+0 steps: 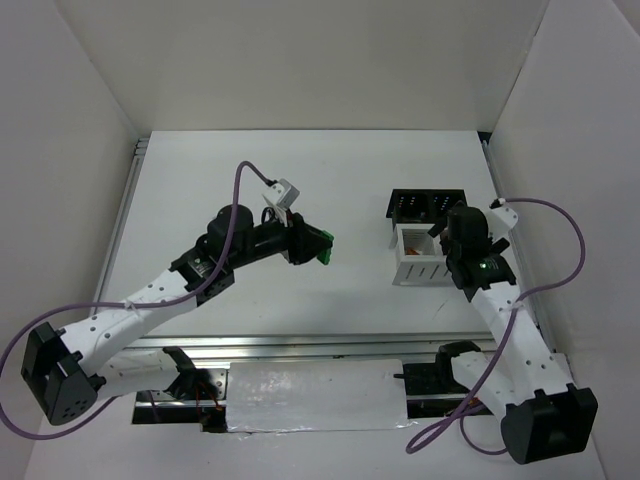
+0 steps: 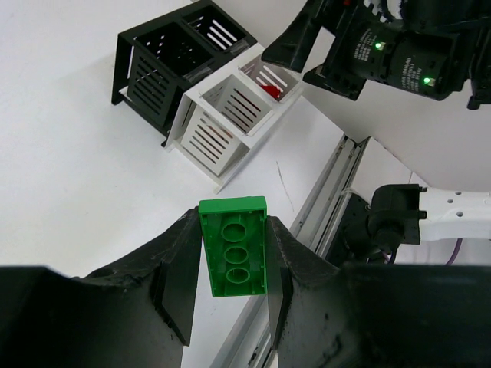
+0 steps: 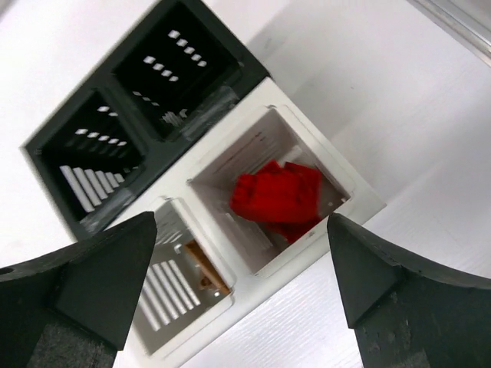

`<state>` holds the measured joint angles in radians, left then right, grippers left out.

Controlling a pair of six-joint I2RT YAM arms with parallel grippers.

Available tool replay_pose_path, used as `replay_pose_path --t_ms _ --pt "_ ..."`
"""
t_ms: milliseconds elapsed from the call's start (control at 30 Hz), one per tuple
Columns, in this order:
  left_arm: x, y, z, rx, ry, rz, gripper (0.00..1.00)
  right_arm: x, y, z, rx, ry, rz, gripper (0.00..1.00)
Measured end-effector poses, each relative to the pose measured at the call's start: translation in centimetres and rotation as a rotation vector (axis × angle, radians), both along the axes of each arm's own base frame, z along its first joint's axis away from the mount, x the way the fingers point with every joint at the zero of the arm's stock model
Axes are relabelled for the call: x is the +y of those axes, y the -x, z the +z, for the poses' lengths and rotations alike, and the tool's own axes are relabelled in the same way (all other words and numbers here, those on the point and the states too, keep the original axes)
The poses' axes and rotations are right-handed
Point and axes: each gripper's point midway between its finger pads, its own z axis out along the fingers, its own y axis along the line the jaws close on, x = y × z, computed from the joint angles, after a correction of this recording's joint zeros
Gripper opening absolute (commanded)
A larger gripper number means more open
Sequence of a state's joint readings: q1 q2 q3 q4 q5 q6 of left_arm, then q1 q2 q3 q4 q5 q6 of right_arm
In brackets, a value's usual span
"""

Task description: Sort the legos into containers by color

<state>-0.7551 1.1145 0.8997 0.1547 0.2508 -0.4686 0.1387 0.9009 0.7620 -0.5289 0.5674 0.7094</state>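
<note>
L tool [image 2: 234,230] clamped on green lego [image 2: 234,247], over worktop [image 2: 69,192], bins well ahead. R tool [image 3: 242,224] spread wide, holding nothing, directly above red legos [image 3: 276,195] in white bin [image 3: 230,149]. Black bin [image 3: 54,184] adjoins beyond.

One left arm [image 1: 150,300], reaching forward and inward from its near-left base, forearm roughly level; left claw [image 2: 234,257] clamped, both fingers pressed against the long sides of a green lego [image 2: 233,230]. One right arm [image 1: 510,330], stretched away from its near-right base, wrist bent downward; right claw [image 3: 242,253] slanting shallowly down, fingers spread wide apart.
</note>
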Motion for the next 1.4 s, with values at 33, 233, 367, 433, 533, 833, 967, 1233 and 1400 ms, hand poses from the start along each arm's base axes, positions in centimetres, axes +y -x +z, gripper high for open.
replay_pose_path --t_ms 33,233,367,433,533,833,967,1233,1400 --pt "-0.2 -0.1 0.0 0.002 0.002 -0.004 0.0 0.1 0.0 0.5 -0.015 -0.004 0.006 1.0" --pt "-1.1 -0.7 0.0 0.034 0.025 -0.004 0.0 6.2 -0.6 4.8 -0.192 -0.1 0.401 0.99" --pt "-2.1 -0.3 1.6 0.052 0.076 -0.053 0.0 16.0 1.8 8.1 -0.397 -0.232 1.002 1.0" --pt "-2.7 0.4 3.0 0.044 0.119 -0.11 0.0 19.3 4.1 9.4 -0.486 -0.269 1.226 1.0" --pt "-3.4 2.0 5.0 0.032 0.194 -0.205 0.0 22.7 7.7 10.2 -0.57 -0.304 1.483 1.0" --pt "-4.0 5.0 8.5 -0.015 0.324 -0.386 0.0 27.0 12.4 14.7 -0.796 -0.373 1.801 0.95" --pt "-4.0 5.3 8.1 -0.01 0.322 -0.403 0.0 27.5 12.0 15.4 -0.815 -0.421 1.787 0.58" --pt "-3.7 3.8 7.3 0.009 0.305 -0.323 1.0 28.2 10.5 15.2 -0.784 -0.476 1.739 0.0" --pt "-1.6 -1.3 5.5 0.127 0.185 0.052 0.99 26.4 3.8 13.9 -0.657 -0.35 1.425 0.0"
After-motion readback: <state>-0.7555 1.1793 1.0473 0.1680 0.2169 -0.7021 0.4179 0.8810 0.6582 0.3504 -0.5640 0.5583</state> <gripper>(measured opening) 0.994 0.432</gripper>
